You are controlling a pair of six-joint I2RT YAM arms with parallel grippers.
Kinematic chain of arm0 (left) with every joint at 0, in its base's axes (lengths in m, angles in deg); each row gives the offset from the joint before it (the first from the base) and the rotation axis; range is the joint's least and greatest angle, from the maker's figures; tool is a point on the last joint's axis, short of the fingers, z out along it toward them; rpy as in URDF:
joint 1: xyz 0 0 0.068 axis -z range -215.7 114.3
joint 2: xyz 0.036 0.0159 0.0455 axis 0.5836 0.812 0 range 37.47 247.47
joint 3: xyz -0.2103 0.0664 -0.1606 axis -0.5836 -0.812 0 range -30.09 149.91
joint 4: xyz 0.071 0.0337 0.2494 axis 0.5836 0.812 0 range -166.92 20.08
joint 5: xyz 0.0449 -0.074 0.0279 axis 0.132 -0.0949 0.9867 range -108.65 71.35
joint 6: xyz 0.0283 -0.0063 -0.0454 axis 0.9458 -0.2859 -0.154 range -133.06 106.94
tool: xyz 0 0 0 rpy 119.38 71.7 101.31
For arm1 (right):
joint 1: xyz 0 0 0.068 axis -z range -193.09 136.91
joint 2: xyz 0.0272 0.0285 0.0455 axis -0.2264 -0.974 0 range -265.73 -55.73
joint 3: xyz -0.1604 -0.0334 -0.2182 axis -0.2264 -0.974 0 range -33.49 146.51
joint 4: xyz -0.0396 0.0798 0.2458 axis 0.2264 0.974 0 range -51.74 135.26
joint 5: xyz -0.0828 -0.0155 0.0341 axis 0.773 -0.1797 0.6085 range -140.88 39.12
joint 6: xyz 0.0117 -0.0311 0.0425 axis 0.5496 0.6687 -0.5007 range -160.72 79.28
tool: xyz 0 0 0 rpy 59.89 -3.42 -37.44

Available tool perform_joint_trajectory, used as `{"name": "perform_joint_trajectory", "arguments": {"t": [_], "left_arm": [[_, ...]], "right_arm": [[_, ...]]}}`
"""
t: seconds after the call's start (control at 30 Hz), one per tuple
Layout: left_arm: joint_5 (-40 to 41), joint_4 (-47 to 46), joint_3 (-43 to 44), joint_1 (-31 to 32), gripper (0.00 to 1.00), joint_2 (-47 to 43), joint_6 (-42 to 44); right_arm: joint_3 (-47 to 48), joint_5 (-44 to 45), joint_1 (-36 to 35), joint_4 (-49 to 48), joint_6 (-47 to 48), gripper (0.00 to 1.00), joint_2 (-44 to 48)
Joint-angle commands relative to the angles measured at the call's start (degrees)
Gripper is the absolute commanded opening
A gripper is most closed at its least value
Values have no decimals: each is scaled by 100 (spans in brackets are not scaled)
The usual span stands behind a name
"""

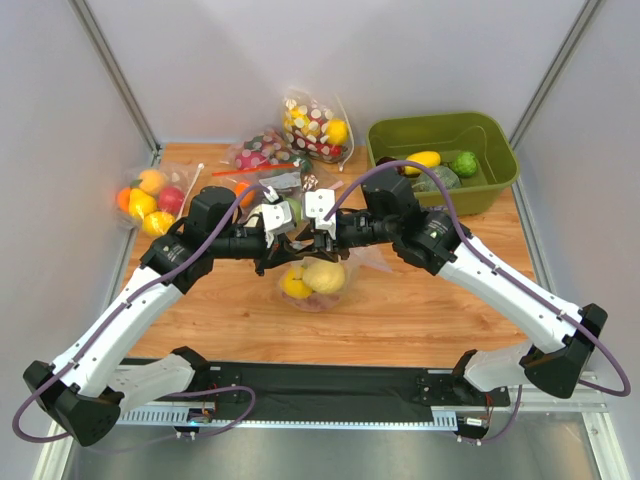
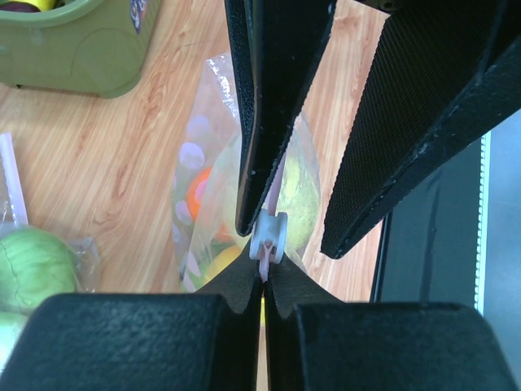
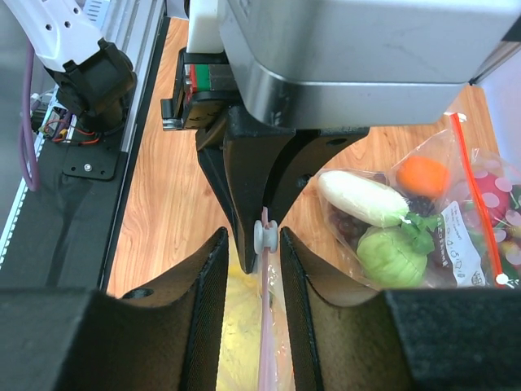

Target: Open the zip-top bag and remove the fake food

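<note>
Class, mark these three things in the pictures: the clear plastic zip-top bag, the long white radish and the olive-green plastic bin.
clear plastic zip-top bag (image 1: 312,285): top external view, on its bulging lower half.
long white radish (image 3: 362,198): right wrist view, on the middle of its body.
olive-green plastic bin (image 1: 432,121): top external view, on its far rim.

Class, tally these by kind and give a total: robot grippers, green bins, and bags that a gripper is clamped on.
Grippers: 2 (left gripper, right gripper)
Green bins: 1 (green bin)
Bags clamped: 1 (zip-top bag, pinched at its zip strip by the left gripper; the right gripper's fingers straddle the strip, apart)
Total: 4
</note>
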Motion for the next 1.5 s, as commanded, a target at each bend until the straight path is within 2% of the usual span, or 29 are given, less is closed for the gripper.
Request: {"name": "perform_joint_trajectory", "arguments": {"t": [0.0, 0.3, 0.4, 0.43, 0.53, 0.87, 1.13, 1.47], "left_arm": [[-49, -238, -13, 21, 0, -110, 161], [-58, -264, -30, 21, 0, -136, 144], [-40, -282, -31, 21, 0, -137, 135], [-40, -282, -39, 21, 0, -145, 135], [-5, -282, -48, 21, 0, -128, 126], [1023, -1011, -417, 12, 0, -488, -190], [1146, -1099, -479, 3, 0, -576, -208], [1243, -1187, -540, -207, 0, -725, -252]], "right_arm": [[175, -114, -39, -31, -82, 33, -42], [263, -255, -39, -67, -100, 25, -192], [280, -238, -39, -49, -100, 17, -209], [272, -246, -39, -49, -91, 11, -209], [272, -211, -39, -75, -100, 0, -200], [184, 298, -39, 4, -100, 0, -209], [61, 746, -21, 39, -39, 0, -165], [-212, 914, 339, -5, -153, 0, -51]]}}
